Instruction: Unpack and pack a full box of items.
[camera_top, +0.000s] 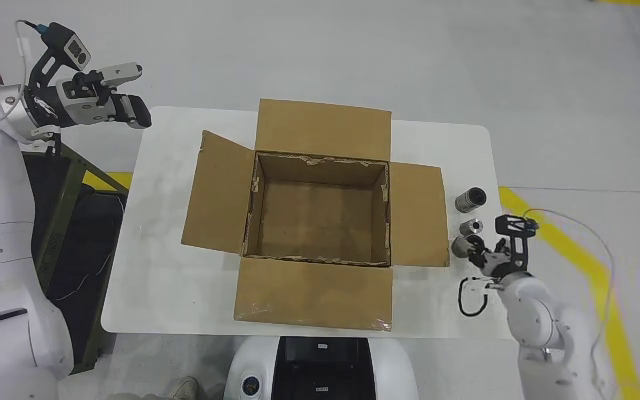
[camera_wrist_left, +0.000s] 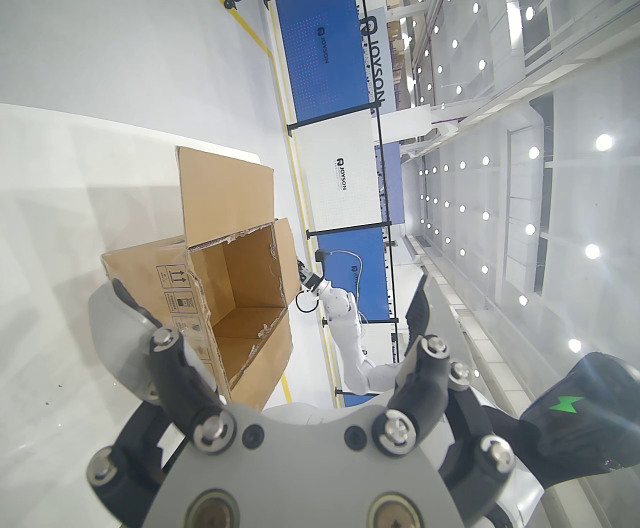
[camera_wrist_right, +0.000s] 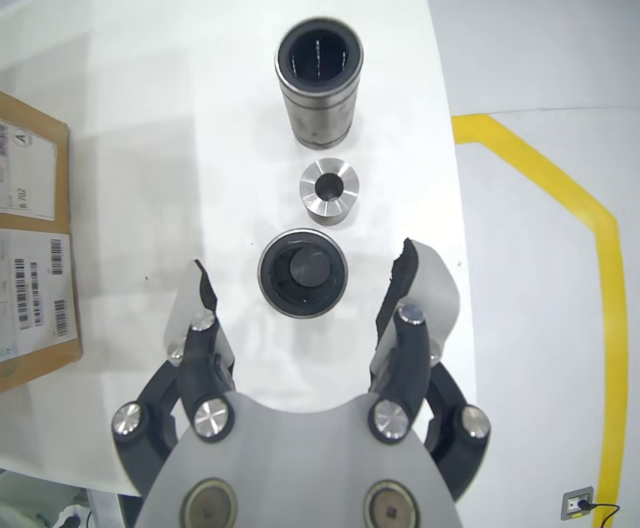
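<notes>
Cardboard box stands at centre frame in the top view on the white table, with all four flaps folded outward. Three metal cylinders are set in a row at right of frame, just beside the right flap: a tall sleeve, a small bushing and a second sleeve. Right gripper hangs over the second sleeve, jaws wide and clear of it; left gripper sits at upper left of frame, jaws wide, holding nothing.
</notes>
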